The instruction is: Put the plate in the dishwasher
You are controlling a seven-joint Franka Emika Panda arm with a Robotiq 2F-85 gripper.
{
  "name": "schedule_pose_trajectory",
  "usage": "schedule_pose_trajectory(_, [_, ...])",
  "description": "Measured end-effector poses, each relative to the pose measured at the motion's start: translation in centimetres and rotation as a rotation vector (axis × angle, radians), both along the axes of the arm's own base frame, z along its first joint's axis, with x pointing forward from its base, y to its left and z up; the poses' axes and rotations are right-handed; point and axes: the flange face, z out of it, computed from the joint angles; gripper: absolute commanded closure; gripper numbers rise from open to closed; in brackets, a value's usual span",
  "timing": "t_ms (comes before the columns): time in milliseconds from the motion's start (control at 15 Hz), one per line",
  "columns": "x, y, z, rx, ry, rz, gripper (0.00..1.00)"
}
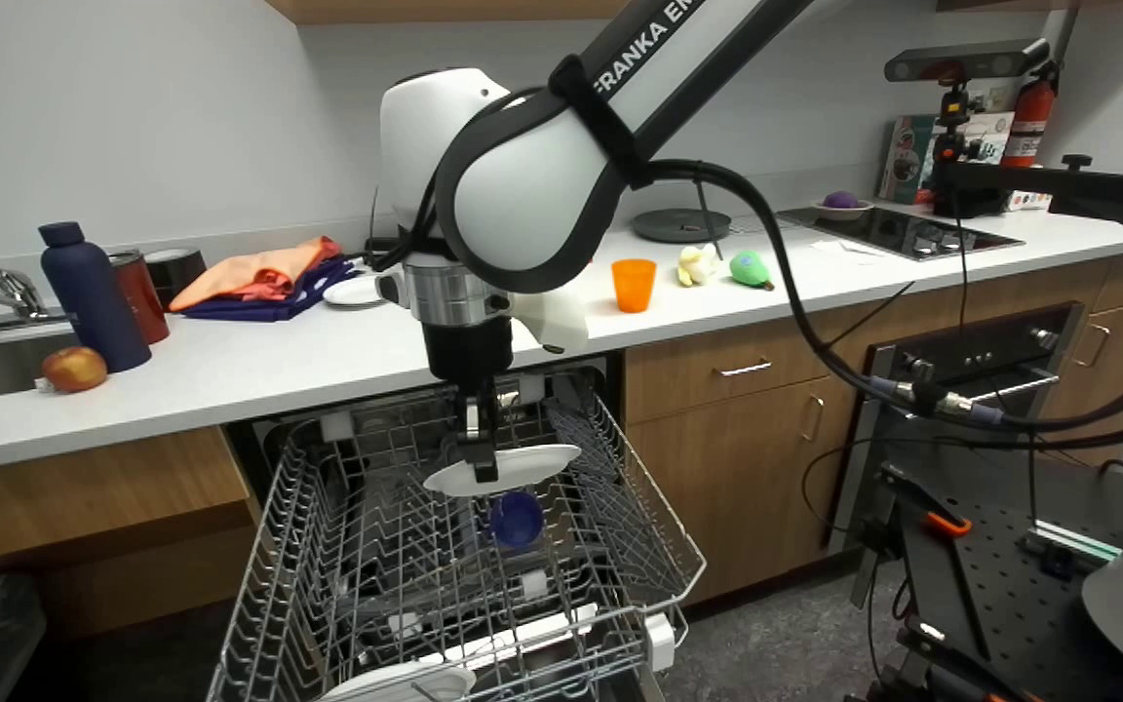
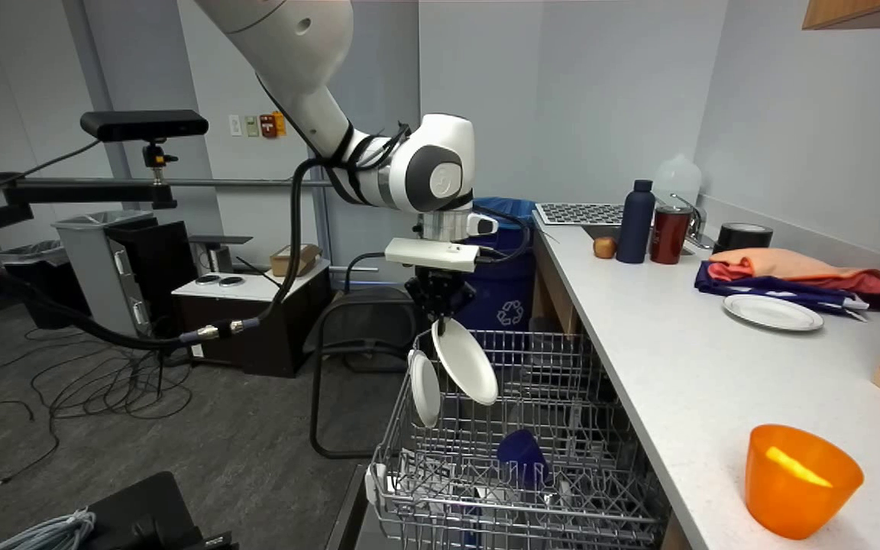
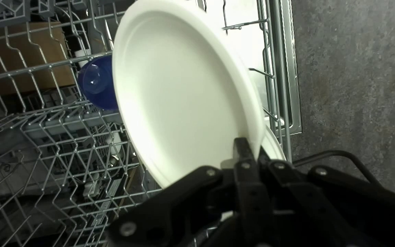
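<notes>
The white plate is held on edge by its rim, tilted, over the pulled-out upper rack of the dishwasher. My gripper points down and is shut on the rim, one finger on each face, as the wrist view shows. The held plate also shows in an exterior view and in the wrist view. I cannot tell whether its lower edge touches the wires. Another white plate stands in the rack near its outer side, beside the held one, partly hidden in the wrist view.
A blue cup sits in the rack near the held plate. The counter runs along the rack. On it are an orange cup, another white plate, cloths and a dark bottle.
</notes>
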Motion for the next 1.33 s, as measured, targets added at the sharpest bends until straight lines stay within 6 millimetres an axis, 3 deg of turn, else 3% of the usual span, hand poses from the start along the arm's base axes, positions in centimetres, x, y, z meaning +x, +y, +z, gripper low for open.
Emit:
schedule_pose_trajectory(67, [0.0,0.0,0.0,0.0,0.0,0.0,0.7])
schedule_pose_trajectory(667, [0.7,0.4,-0.3,0.004,-0.004,0.004,0.04])
schedule_pose_trajectory(733, [1.0,0.5,-0.3,0.006,-0.008,0.004,0.0])
schedule_pose_trajectory(1333, [2.0,0.6,-0.1,0.009,-0.023,0.005,0.0])
